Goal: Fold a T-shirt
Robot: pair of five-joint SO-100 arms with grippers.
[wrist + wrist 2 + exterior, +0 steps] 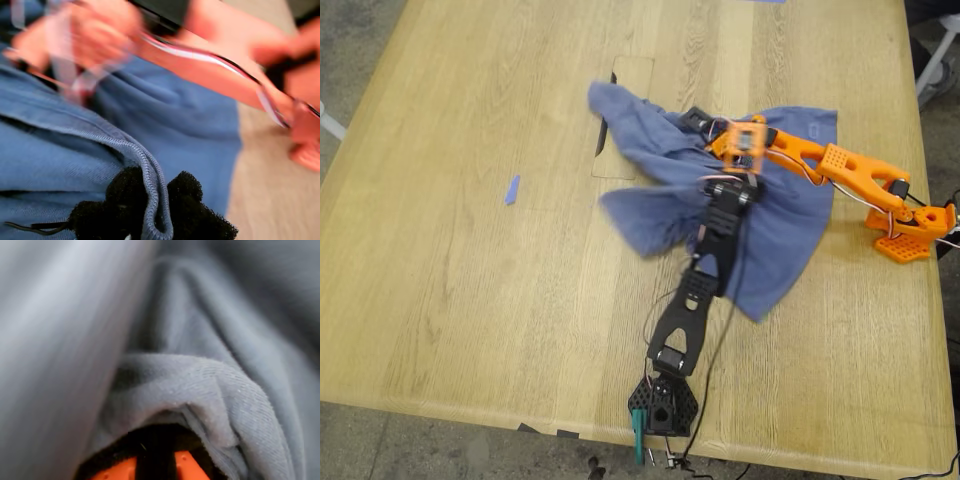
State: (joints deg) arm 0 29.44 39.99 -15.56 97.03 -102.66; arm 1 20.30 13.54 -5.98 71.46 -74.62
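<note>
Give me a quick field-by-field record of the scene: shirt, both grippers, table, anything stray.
T-shirt: slate-blue, bunched and part lifted, not flat
my first gripper: black foam pads pinching a hemmed edge of the shirt
my second gripper: orange, shirt fabric draped over its jaws, grip unclear
table: light wood
blue tape scrap: on the table toward the exterior view's left, apart from the shirt

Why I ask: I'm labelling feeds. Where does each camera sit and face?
Exterior view: overhead, looking down at the table, the T-shirt, both arms.
First wrist view: on the black arm, along my first pincer, shut on the T-shirt's hem; orange arm beyond.
Second wrist view: on the orange arm, buried in cloth; my second pincer's orange tips show.
Shared: all see the T-shirt.
</note>
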